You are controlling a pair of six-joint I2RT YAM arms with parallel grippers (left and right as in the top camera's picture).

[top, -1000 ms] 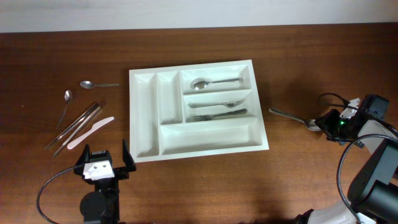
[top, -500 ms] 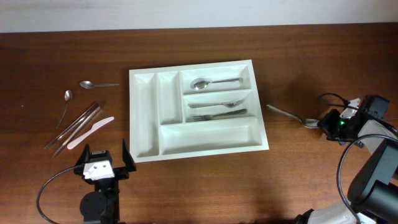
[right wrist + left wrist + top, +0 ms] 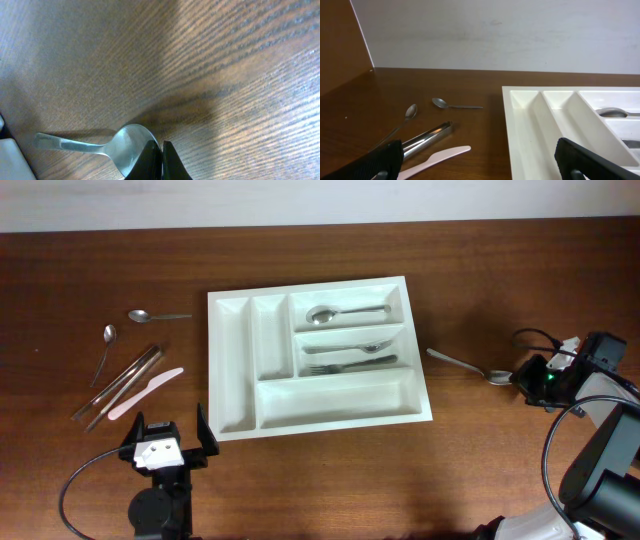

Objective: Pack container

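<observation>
1. The right gripper (image 3: 157, 160) sits low over the bench near the right edge, its two black fingers clenched together on the rim of a spoon (image 3: 125, 145).
2. The spoon lies flat on the wood, bowl at the fingers and handle pointing away toward the middle of the bench.
3. From overhead, the handle's tip stops just short of the right side of the tray (image 3: 330, 397) and does not touch it.
4. The tray, white with five compartments, lies in the middle of the bench, nearer the far edge than the near one.
5. Its top long slot holds a second spoon (image 3: 345, 312). The middle long slot holds a fork (image 3: 350, 363) and another metal piece (image 3: 350, 346) whose type I cannot tell.
6. The left gripper (image 3: 170, 420) rests by the near edge, left of centre, released with its fingers wide apart and holding nothing, just off the tray's near left corner.
7. Toward the left edge lie two small spoons (image 3: 155, 315) (image 3: 105, 345), a pair of metal sticks (image 3: 120, 385) and a pale pink knife (image 3: 145, 392), well apart from the tray.
</observation>
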